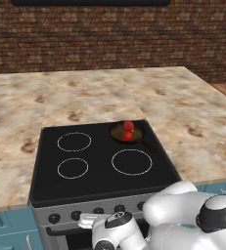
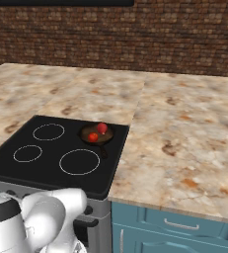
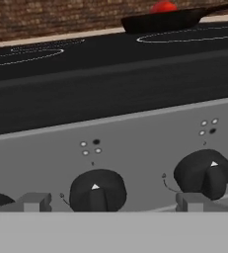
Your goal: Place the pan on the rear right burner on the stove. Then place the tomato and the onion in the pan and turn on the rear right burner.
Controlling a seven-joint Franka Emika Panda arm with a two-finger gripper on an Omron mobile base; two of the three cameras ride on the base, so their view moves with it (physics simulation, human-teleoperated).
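Observation:
The pan [image 1: 126,132] [image 2: 96,134] sits at the rear right of the black stove [image 1: 97,146] [image 2: 56,148], covering the rear right burner. Inside it lie the orange-red tomato [image 1: 128,136] [image 2: 93,137] and, behind it, the darker onion [image 1: 128,125] [image 2: 102,128]. My gripper [image 1: 87,222] [image 3: 113,202] hangs low at the stove's steel front, open, its fingertips [image 3: 34,201] standing either side of a black knob [image 3: 96,190] without touching it. In the hand view the pan [image 3: 160,21] shows far off with a red top above its rim.
A second knob [image 3: 203,173] lies to the right of the framed one, and part of another sits at the left edge. Three white rings [image 1: 131,162] mark the bare cooktop. Marbled counter [image 1: 192,122] surrounds the stove; blue cabinets [image 2: 174,227] stand below.

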